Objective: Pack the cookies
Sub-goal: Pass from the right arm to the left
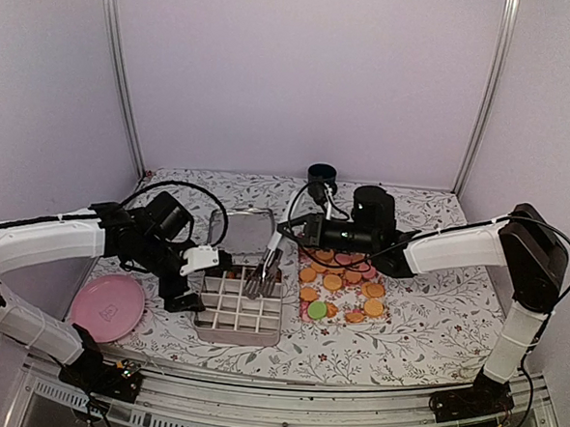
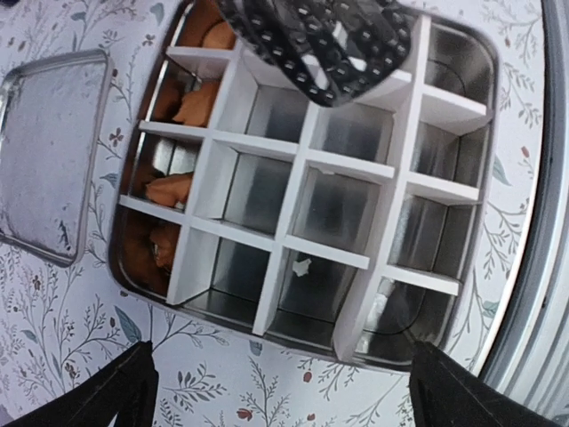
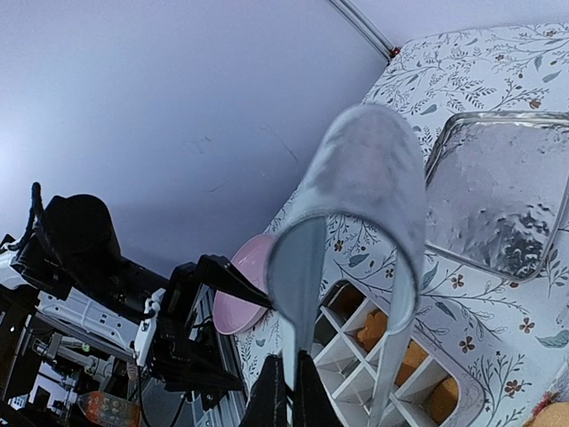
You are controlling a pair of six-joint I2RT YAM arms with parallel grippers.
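Note:
The cookies (image 1: 344,280), mostly orange with a few pink and one green, lie on a patterned mat right of a metal tin (image 1: 221,334) with white dividers. Orange cookies (image 2: 200,102) fill the tin's compartments on the lid side. My right gripper (image 1: 286,231) is shut on grey tongs (image 1: 262,270), whose perforated tips (image 2: 320,44) hang over the tin's far cells. In the right wrist view the tongs (image 3: 356,205) loop up from the right gripper (image 3: 284,400). My left gripper (image 1: 199,281) stands open beside the tin's left side, its fingers (image 2: 116,396) wide apart and holding nothing.
The tin's lid (image 1: 240,232) lies flat behind the tin. A pink plate (image 1: 108,306) sits at the near left. A dark cup (image 1: 321,177) stands at the back. The table's metal front rail (image 2: 533,267) runs close to the tin.

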